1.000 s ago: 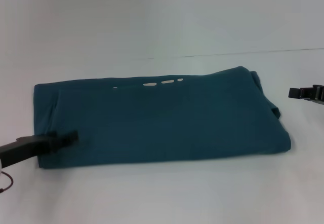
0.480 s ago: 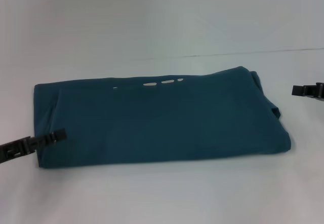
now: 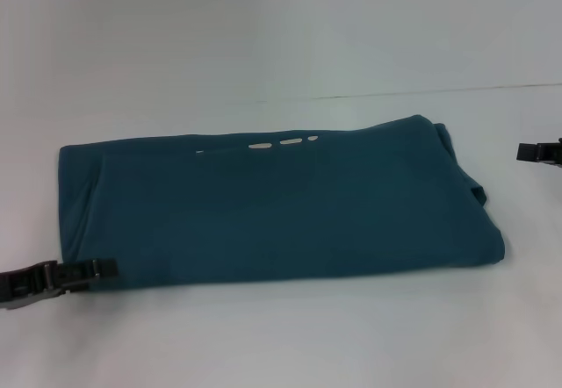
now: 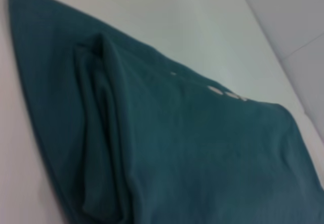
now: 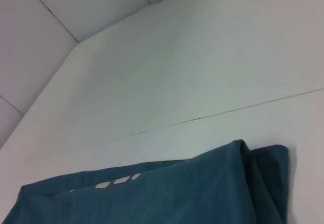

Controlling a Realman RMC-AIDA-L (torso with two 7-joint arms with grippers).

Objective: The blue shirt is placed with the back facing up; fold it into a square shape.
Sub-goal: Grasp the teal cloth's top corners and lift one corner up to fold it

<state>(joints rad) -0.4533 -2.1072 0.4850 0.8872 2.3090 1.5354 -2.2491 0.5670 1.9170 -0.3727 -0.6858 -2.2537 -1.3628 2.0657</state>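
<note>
The blue shirt (image 3: pixel 272 208) lies flat on the white table as a long folded rectangle, wider than it is deep. Both side edges are folded in. A seam along the back shows small white gaps (image 3: pixel 285 142). My left gripper (image 3: pixel 105 268) sits low at the shirt's near left corner, just at the cloth's edge, holding nothing that I can see. My right gripper (image 3: pixel 524 151) pokes in at the far right edge, well clear of the shirt's right end. The left wrist view shows stacked fabric layers of the shirt (image 4: pixel 177 148). In the right wrist view the shirt (image 5: pixel 167 193) fills the lower part.
The white table (image 3: pixel 281 344) surrounds the shirt on every side. A thin dark seam line (image 3: pixel 439 91) runs across the tabletop behind the shirt.
My left gripper has drawn back off the shirt's left part, toward the near left corner. My right gripper has slid farther right toward the frame edge. The shirt has not moved.
</note>
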